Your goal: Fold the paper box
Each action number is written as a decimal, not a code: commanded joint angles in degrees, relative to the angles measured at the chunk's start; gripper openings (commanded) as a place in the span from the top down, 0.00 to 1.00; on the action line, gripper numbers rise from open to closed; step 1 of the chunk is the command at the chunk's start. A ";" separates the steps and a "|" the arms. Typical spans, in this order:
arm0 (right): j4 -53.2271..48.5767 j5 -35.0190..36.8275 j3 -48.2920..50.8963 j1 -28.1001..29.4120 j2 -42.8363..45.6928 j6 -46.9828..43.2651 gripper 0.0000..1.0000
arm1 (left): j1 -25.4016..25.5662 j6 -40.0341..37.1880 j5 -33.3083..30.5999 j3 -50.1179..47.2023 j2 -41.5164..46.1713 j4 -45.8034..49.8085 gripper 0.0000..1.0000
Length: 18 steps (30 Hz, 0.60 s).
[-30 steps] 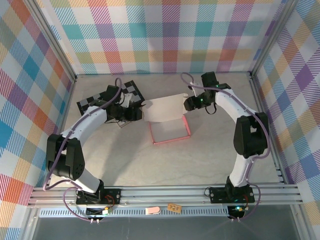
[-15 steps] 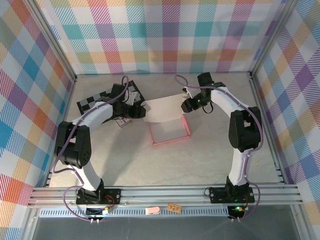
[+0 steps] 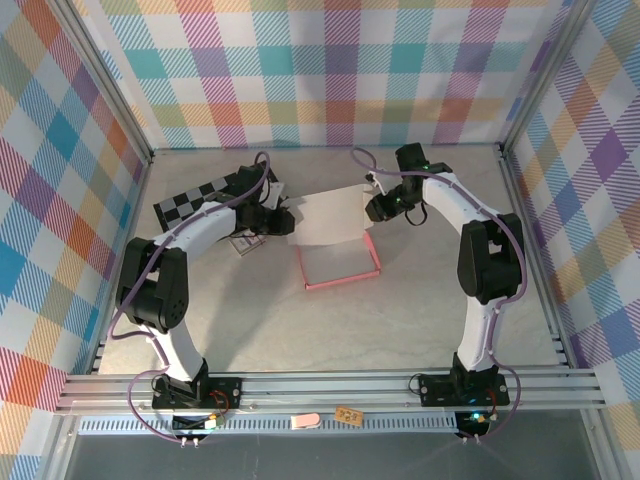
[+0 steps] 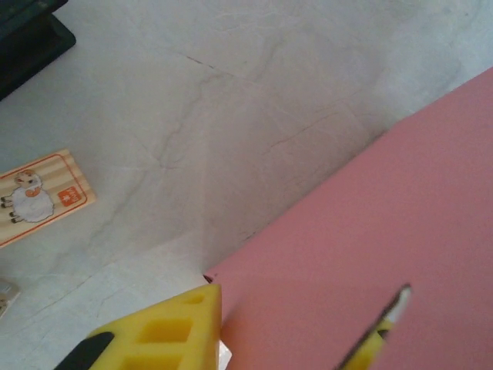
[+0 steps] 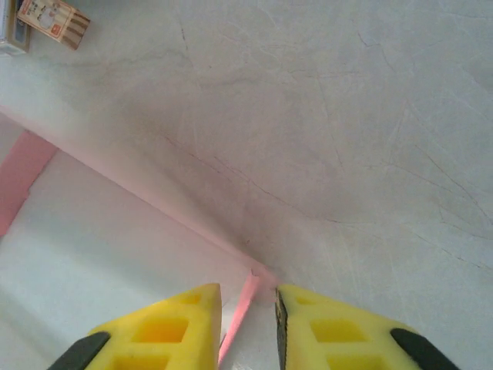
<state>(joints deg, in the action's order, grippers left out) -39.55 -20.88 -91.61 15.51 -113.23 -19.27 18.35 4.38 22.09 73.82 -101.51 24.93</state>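
The paper box [image 3: 340, 262] lies mid-table, a pink-rimmed tray with one large flap [image 3: 325, 215] lifted and its pale reverse facing up. My left gripper [image 3: 284, 216] is at the flap's left edge. In the left wrist view the pink flap [image 4: 370, 216] passes between my yellow fingers [image 4: 166, 331], which stand apart, and it hides most of the far one. My right gripper [image 3: 373, 206] is at the flap's right corner. There the thin pink edge [image 5: 248, 297] runs between the fingers [image 5: 166, 331], with small gaps on both sides.
A black-and-white checkered board [image 3: 215, 195] lies behind the left arm. A small wooden card with a sheep picture [image 4: 42, 196] lies near it on the table, and the card [image 5: 52, 19] also appears in the right wrist view. Plaid walls and metal rails enclose the table.
The left arm has swung in to the flap's left edge. The right gripper has shifted slightly at the right corner. The flap stays raised.
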 commanded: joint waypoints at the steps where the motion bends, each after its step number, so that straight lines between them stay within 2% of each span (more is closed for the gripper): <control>1: 1.20 -0.82 0.21 0.85 0.25 0.72 0.79 | 0.48 0.19 -2.68 1.82 -0.05 -0.39 0.91; 2: 1.52 -0.67 0.35 1.01 0.28 1.01 0.81 | 0.52 0.42 -3.42 2.06 -0.16 0.07 0.95; 7: 3.76 0.90 2.75 1.05 1.66 2.07 0.82 | 0.55 -0.31 -3.60 2.66 -0.33 0.72 1.00; 10: 5.35 1.07 4.59 0.06 3.28 2.66 0.72 | 0.56 -3.54 -1.16 3.23 -0.16 2.00 1.00; 12: 5.38 -0.26 4.47 -1.12 3.86 2.68 0.65 | 0.33 -6.89 3.28 3.38 0.21 3.02 1.00; 18: 2.22 -7.86 3.45 -2.52 4.33 -4.00 0.48 | -1.53 -21.73 13.51 8.31 -1.23 15.88 1.00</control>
<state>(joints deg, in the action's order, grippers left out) -35.86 -22.98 -87.26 13.43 -111.18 -18.92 17.74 -7.68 28.69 79.68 -101.75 32.75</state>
